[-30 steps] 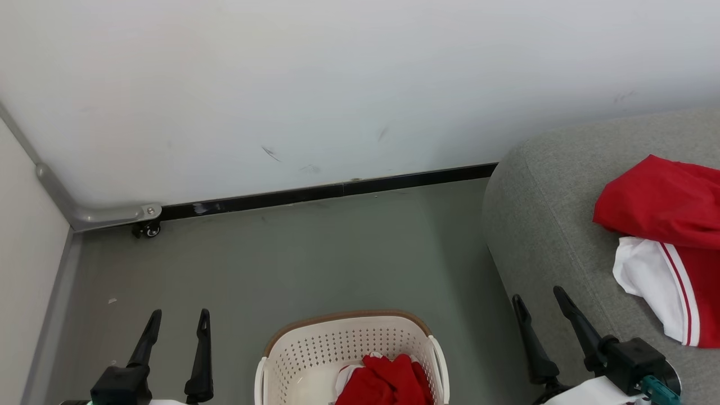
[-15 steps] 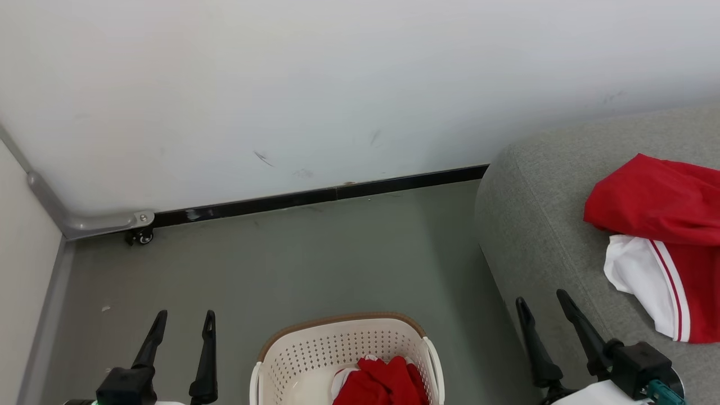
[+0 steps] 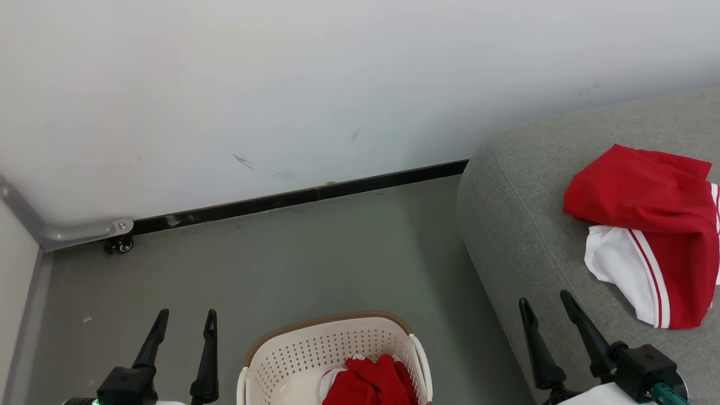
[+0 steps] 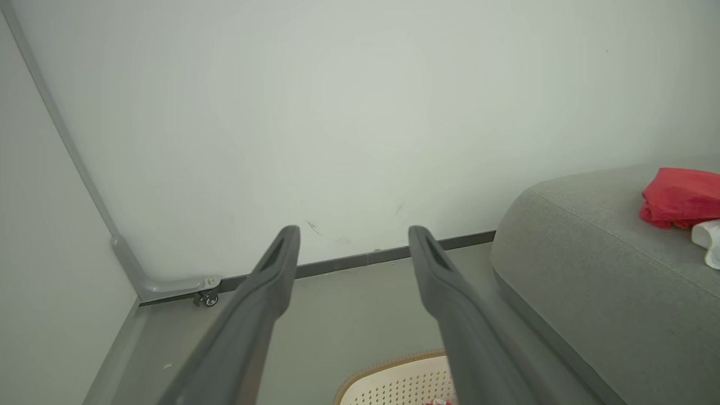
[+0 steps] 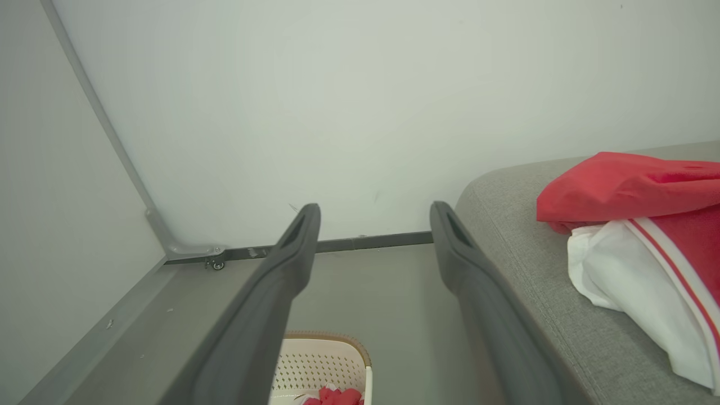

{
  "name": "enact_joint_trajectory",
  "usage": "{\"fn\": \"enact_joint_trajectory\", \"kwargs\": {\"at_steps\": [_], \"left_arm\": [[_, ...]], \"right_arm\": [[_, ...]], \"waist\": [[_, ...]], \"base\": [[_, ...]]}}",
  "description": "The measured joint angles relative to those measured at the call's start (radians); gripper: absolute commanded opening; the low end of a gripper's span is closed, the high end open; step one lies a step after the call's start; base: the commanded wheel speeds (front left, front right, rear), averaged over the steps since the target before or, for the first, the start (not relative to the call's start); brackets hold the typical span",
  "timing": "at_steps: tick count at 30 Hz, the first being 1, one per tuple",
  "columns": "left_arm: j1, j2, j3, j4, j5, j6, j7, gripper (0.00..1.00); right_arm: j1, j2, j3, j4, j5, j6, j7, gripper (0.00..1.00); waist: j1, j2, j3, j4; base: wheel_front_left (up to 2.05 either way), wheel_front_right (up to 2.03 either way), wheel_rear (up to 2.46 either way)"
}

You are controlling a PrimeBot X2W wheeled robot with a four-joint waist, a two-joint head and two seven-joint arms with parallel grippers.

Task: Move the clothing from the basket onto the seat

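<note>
The scene has slid left in the head view: the camera turned, not the things. The left hand and right hand stand open, empty, ready; clothing waits in the basket, bottom centre, one garment on the seat, right.

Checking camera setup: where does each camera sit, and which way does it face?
Head view: on the head, facing forward and down at floor, basket, seat; open left gripper lower left, open right gripper lower right.
Left wrist view: on the left wrist, facing along its own fingers toward the wall.
Right wrist view: on the right wrist, along its own fingers, same wall.
Shared: both wrist views show basket and red clothing on the seat.
</note>
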Motion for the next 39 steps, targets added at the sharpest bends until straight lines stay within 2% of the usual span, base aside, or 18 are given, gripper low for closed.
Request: {"fn": "enact_joint_trajectory", "kwargs": {"at_steps": [18,31,39], "left_arm": [[0.000,-0.007,0.002,-0.003,0.016,-0.001,0.000,1.00],[-0.023,0.010,-0.059,0.017,0.052,-0.062,0.000,1.00],[-0.095,0.019,-0.086,0.041,0.077,-0.090,0.004,1.00]], "right_arm": [[0.000,0.000,0.001,-0.016,0.007,0.000,0.007,1.00],[-0.001,0.002,-0.020,-0.043,0.004,0.000,0.007,1.00],[-0.003,0.003,-0.078,-0.071,-0.018,0.000,0.006,1.00]], "waist": [[0.0000,0.0000,0.016,-0.039],[0.0001,0.0000,0.046,-0.051],[0.0000,0.0000,0.084,-0.061]], "base": [[0.00,0.00,0.00],[0.00,0.00,0.00],[0.00,0.00,0.00]]}}
